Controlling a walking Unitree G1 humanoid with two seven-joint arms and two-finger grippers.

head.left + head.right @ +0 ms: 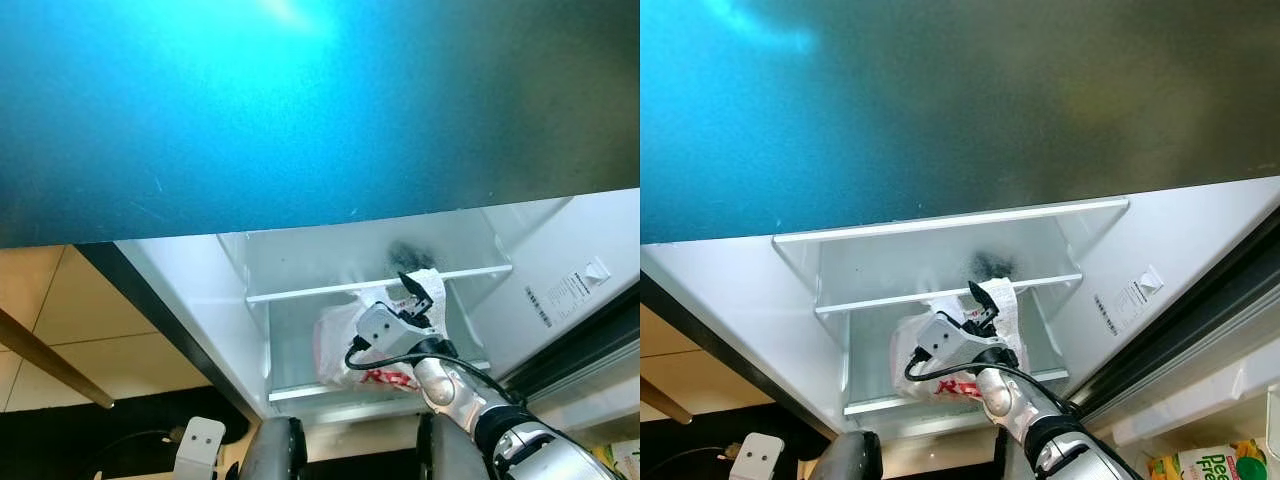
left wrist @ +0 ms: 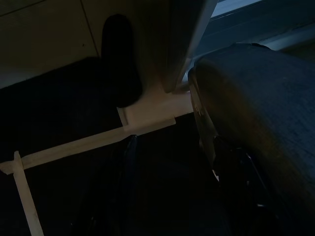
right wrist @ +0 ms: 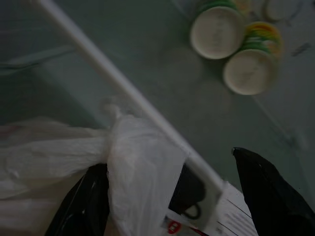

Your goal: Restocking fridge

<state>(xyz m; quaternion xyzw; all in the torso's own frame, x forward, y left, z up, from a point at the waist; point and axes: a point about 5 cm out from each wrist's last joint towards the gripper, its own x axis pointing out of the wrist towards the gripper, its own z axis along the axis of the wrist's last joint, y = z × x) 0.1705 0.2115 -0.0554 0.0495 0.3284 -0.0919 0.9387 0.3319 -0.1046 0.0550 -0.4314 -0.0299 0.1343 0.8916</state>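
Observation:
The fridge stands open, with a glass shelf edged by a white rail point(image 1: 300, 292). Below that shelf lies a white plastic bag with red print point(image 1: 335, 345), its top raised to the rail. My right gripper point(image 1: 412, 290) reaches into the fridge at the bag's top. In the right wrist view, its two black fingers point(image 3: 268, 196) stand well apart, so it is open. A fold of the bag point(image 3: 142, 167) hangs between them and lies against one finger. Two pale-lidded cups with green bands point(image 3: 216, 32) sit on the shelf beyond. The left arm hangs idle low at the left.
A dark glossy fridge panel point(image 1: 300, 100) spans the top of the head views. The inner fridge wall with a printed label point(image 1: 560, 300) stands on the right. A carton point(image 1: 1200, 465) sits at the lower right. Tan floor tiles point(image 1: 40, 290) and a dark mat lie to the left.

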